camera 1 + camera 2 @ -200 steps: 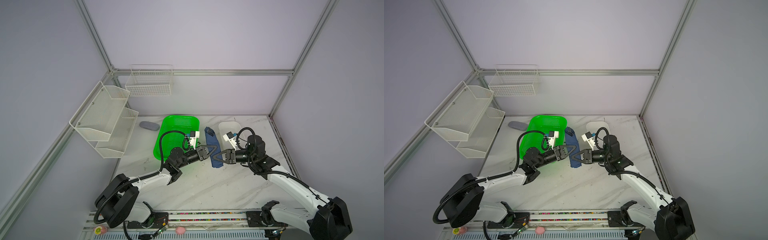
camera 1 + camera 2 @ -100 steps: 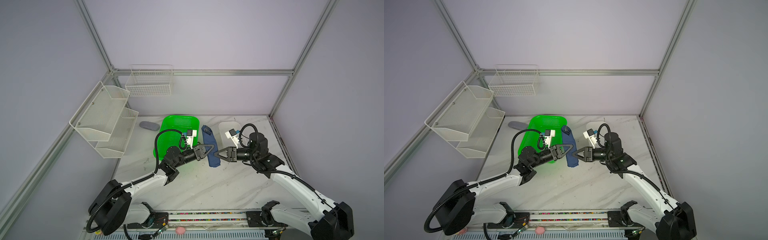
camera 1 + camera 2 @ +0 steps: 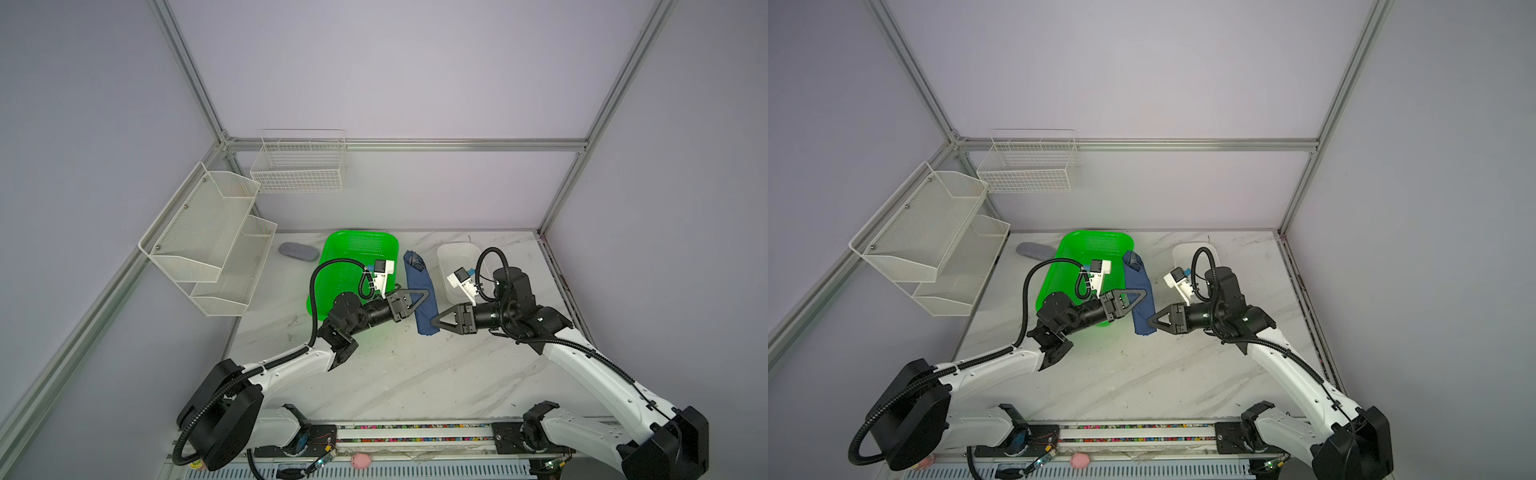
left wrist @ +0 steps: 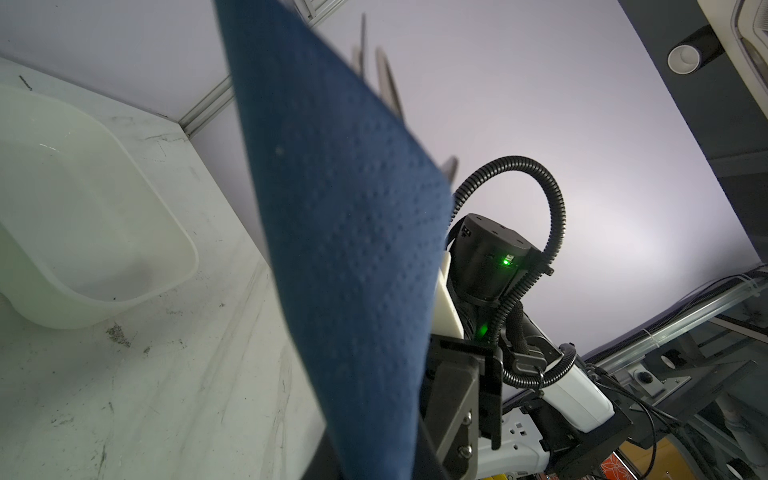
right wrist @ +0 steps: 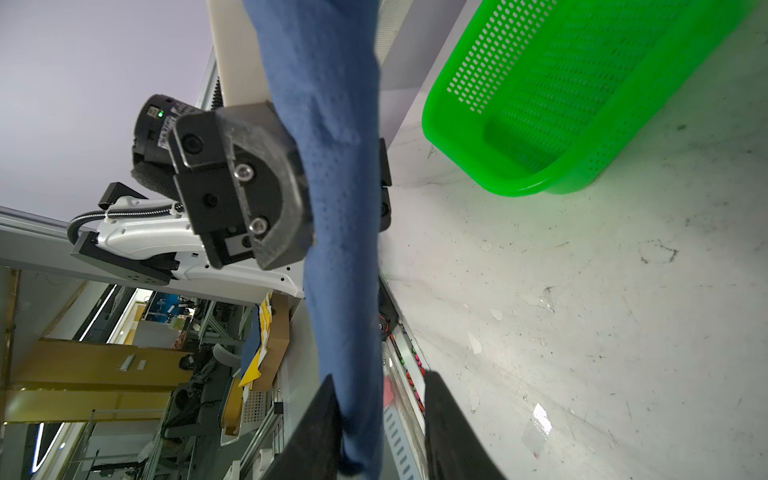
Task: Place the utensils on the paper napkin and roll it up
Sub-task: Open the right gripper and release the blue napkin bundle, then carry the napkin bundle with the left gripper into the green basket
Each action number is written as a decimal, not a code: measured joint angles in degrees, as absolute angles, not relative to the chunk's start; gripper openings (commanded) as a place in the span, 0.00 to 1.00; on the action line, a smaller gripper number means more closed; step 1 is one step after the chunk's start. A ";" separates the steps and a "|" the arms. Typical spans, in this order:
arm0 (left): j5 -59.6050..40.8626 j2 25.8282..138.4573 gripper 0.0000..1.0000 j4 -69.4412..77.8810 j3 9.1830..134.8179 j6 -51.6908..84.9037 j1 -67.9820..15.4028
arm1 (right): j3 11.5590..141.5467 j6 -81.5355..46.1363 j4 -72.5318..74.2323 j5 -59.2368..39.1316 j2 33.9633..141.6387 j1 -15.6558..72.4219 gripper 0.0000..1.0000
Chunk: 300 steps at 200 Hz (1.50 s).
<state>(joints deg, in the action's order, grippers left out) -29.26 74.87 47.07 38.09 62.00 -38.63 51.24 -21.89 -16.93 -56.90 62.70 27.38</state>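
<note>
Overhead, marble table (image 3: 415, 374) with green basket (image 3: 357, 233) and white tray (image 3: 457, 246) at the back, both apparently without cutlery. Paper napkin (image 3: 419, 274) is already a narrow navy roll between them, seemingly lifted and tilted; cannot tell if its near end touches the table. Left gripper (image 3: 426, 295) is clamped across the roll's middle. Right gripper (image 3: 435, 326) sits at the near end with jaws apart; the wrist view shows one finger (image 5: 320, 424) against the paper and a gap to the other. Utensils (image 4: 384, 70) are inside, with thin metal tips poking past the paper edge. Judgement: rolling is nearly done, what's left is securing and setting down. Close the right jaws gently, since paper tears. Don't slacken the left pinch, don't tip the open end down or steel slides out, and lay it flap-side under.
</note>
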 measured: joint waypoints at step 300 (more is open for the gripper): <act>-47.72 92.55 0.09 -0.30 56.47 30.85 -7.51 | 47.97 -36.58 9.32 -36.99 68.95 28.60 0.45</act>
